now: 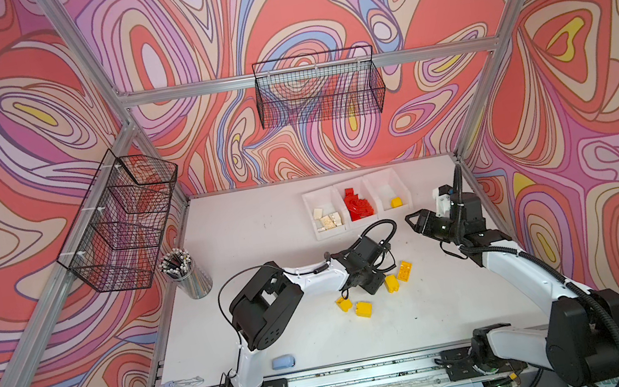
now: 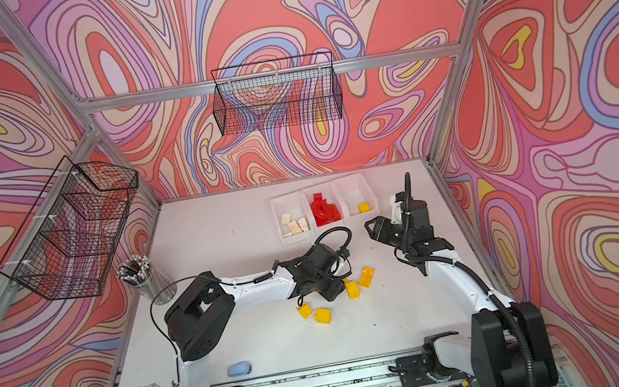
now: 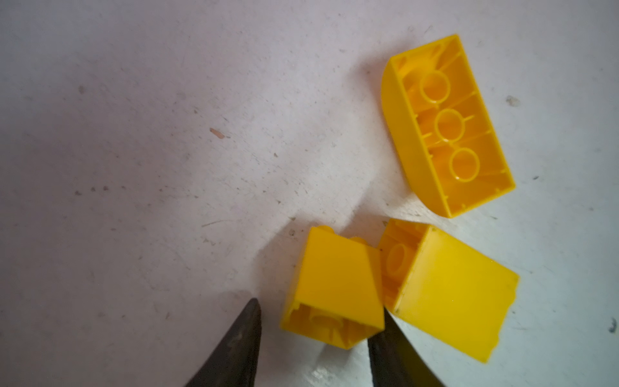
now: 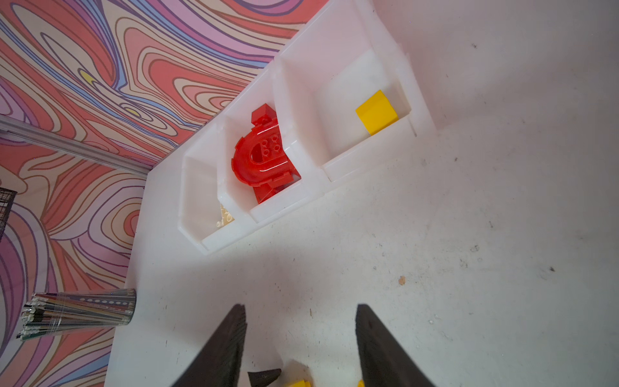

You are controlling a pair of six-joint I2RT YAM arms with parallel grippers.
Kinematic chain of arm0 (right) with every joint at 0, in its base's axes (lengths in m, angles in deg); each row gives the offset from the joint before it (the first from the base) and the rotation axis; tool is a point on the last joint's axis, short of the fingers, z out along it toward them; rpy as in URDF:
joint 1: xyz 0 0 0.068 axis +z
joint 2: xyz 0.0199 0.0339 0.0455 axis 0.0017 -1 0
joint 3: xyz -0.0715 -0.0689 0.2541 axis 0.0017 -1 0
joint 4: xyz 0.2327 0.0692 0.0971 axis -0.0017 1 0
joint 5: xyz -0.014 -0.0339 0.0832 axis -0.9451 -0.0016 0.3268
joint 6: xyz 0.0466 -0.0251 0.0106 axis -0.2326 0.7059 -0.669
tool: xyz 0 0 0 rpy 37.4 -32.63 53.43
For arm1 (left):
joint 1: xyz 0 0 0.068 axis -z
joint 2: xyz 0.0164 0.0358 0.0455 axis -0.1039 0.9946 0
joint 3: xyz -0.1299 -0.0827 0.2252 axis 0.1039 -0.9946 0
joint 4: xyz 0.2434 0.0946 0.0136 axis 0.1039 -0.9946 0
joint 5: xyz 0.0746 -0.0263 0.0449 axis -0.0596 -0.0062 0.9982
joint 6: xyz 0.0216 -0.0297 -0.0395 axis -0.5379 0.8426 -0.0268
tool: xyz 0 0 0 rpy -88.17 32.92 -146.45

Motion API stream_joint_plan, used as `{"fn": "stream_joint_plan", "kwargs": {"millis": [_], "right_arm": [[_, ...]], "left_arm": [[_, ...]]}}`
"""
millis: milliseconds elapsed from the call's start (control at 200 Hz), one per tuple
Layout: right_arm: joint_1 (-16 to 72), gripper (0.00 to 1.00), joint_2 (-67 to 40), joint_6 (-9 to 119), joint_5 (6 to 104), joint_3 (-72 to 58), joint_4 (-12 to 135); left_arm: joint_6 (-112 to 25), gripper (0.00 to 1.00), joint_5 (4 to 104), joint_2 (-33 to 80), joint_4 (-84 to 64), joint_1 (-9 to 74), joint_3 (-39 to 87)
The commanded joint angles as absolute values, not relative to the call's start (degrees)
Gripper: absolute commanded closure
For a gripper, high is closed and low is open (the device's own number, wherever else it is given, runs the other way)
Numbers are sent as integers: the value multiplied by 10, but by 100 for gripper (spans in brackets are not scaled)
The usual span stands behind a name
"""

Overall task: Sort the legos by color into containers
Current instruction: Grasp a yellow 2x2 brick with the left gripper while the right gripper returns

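Observation:
Three white containers [image 1: 385,192] stand in a row at the back: cream legos [image 1: 327,220] in the left one, red legos [image 1: 360,205] with the arch in the middle one, one yellow lego [image 1: 396,202] in the right one. Several yellow legos lie loose mid-table. My left gripper [image 3: 320,305] is down among them, open around a sloped yellow brick [image 3: 335,281]; one finger touches it, the other stands just off it. A square yellow brick [image 3: 452,291] leans against it, and a long curved one [image 3: 445,127] lies beyond. My right gripper [image 4: 300,306] hovers open and empty in front of the containers.
Two more yellow bricks [image 1: 343,304] [image 1: 364,309] lie toward the front. A metal pencil cup [image 1: 191,278] stands at the table's left edge, and a pale blue block [image 1: 283,361] sits near the front rail. Black wire baskets [image 1: 122,220] [image 1: 318,88] hang on the walls.

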State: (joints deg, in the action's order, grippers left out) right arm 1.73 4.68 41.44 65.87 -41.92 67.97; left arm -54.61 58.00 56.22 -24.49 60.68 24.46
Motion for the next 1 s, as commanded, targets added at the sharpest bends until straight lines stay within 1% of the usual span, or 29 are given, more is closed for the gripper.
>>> {"fn": "stream_joint_plan", "kwargs": {"millis": [0, 30, 130, 195, 260, 611, 796, 991], "right_arm": [[15, 45, 54, 419, 663, -422, 674], [15, 45, 54, 421, 663, -423, 675], [15, 45, 57, 422, 662, -423, 677], [15, 45, 57, 422, 664, -423, 678], [15, 45, 55, 423, 665, -424, 678], [15, 45, 60, 418, 675, -430, 675], [16, 45, 72, 414, 682, -471, 660], [16, 45, 103, 410, 677, -520, 652]], "left_arm": [[-555, 55, 575, 579, -233, 609, 251], [-555, 57, 576, 580, -231, 608, 252], [-555, 68, 579, 582, -226, 608, 252], [-554, 73, 580, 580, -225, 608, 252], [-555, 75, 581, 577, -226, 608, 251], [-543, 77, 615, 528, -234, 608, 242], [-524, 77, 604, 523, -305, 588, 309], [-523, 77, 568, 535, -315, 552, 394]]}}
